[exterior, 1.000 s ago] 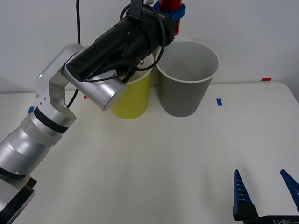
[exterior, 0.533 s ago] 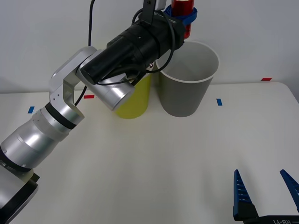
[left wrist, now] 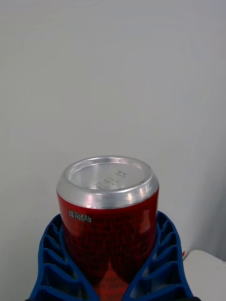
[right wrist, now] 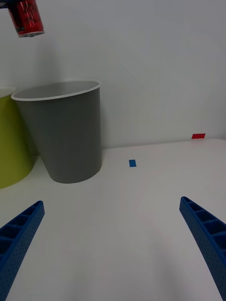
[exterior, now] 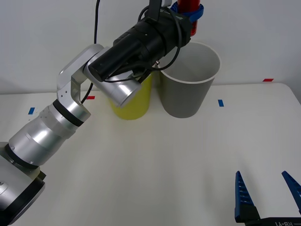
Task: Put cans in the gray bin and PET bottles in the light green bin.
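The gray bin (exterior: 188,80) stands right of the light green bin (exterior: 131,101) at the far side, and my left gripper (exterior: 188,12), closed around the upside-down red can (exterior: 187,5), holds it above the gray bin's far-left rim, top cut off, while my right gripper (exterior: 268,195) waits open near.

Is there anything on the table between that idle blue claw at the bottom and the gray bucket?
Just bare table and a small blue tape mark, seen in the right wrist view between the right tool and the gray bin.

Robot test lab: bare white table (exterior: 155,160) with tape markers (exterior: 220,102) (red, blue), blank white wall (exterior: 254,33).
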{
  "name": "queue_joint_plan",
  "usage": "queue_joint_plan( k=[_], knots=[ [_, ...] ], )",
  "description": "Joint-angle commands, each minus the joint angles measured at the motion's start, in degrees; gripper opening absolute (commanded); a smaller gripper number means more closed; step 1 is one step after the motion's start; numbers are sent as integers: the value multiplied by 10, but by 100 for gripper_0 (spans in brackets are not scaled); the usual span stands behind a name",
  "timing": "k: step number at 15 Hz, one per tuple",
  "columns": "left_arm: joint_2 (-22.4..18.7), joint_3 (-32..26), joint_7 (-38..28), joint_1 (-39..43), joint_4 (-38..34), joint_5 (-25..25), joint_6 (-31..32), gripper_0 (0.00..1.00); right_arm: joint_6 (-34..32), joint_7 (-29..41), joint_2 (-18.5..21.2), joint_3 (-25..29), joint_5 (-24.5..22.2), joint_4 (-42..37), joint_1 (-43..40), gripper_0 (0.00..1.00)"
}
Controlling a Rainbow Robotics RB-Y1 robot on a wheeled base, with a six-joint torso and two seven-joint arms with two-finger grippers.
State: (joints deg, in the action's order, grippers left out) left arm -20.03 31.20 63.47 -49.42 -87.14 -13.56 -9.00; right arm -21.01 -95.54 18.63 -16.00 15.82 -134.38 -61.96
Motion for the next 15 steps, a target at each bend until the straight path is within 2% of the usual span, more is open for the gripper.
queue_joint_plan(
  k=[1,11,13,15],
  knots=[
    [9,2,0,0,3,3,4,0,0,0,0,0,0,0,0,100],
    [3,7,-5,0,4,4,9,0,0,0,0,0,0,0,0,100],
    [4,7,-5,0,6,4,16,0,0,0,0,0,0,0,0,100],
    [4,8,-6,0,21,4,49,0,0,0,0,0,0,0,0,100]
  ],
)
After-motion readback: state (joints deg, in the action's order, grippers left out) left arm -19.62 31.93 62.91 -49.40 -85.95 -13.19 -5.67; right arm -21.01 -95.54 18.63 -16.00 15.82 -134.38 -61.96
